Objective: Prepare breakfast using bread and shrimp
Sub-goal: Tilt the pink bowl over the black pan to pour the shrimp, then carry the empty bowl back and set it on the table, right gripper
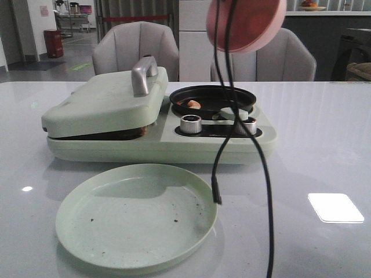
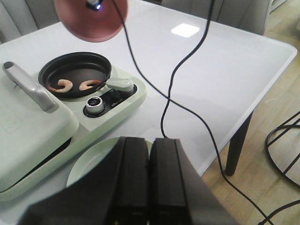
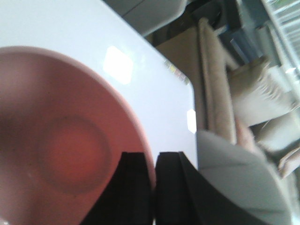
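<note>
While cables [image 1: 223,87] dangle, pink bowl [image 1: 246,23] overhangs shrimp [image 2: 62,85].

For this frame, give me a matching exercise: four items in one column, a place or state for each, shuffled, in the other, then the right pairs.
Items:
1. shrimp
2. pink bowl
3. green plate
4. grill lid

Places or states:
A. lowered, handle on top
B. held up in the air, rim in the right pincer
C. lying in the round black pan
D. on the table in front of the cooker, only crumbs on it

Pairs: 1-C, 2-B, 3-D, 4-A
</note>
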You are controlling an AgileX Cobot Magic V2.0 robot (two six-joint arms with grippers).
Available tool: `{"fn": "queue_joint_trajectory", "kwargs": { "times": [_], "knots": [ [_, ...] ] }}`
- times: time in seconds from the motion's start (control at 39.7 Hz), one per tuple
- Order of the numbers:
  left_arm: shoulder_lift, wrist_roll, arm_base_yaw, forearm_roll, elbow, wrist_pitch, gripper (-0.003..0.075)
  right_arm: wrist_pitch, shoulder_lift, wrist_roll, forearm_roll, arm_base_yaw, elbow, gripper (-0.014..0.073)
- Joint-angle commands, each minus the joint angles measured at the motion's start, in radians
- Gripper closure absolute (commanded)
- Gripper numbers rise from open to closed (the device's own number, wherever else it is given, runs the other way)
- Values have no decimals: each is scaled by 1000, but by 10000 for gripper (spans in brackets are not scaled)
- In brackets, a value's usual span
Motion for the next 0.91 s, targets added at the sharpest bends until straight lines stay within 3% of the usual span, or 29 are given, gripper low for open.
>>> {"fn": "queue_joint_trajectory", "kwargs": {
  "times": [0.0,0.1,0.2,0.33,0.48,0.63,0.88],
  "knots": [
    [4,-11,-5,-4,-31,-77,621,79,-180,-6,90,-58,69,546],
    [4,-11,-5,-4,-31,-77,621,34,-315,-6,282,-159,217,546],
    [4,-11,-5,-4,-31,-77,621,-81,-452,-37,520,-342,399,546],
    [4,-11,-5,-4,-31,-77,621,-242,-515,-177,804,-575,572,546],
    [4,-11,-5,-4,-31,-77,621,-362,-491,-346,1073,-734,694,547],
    [4,-11,-5,-4,-31,-77,621,-457,-426,-423,1206,-819,768,547],
    [4,-11,-5,-4,-31,-77,621,-518,-280,-423,1218,-830,779,522]
  ]
}}
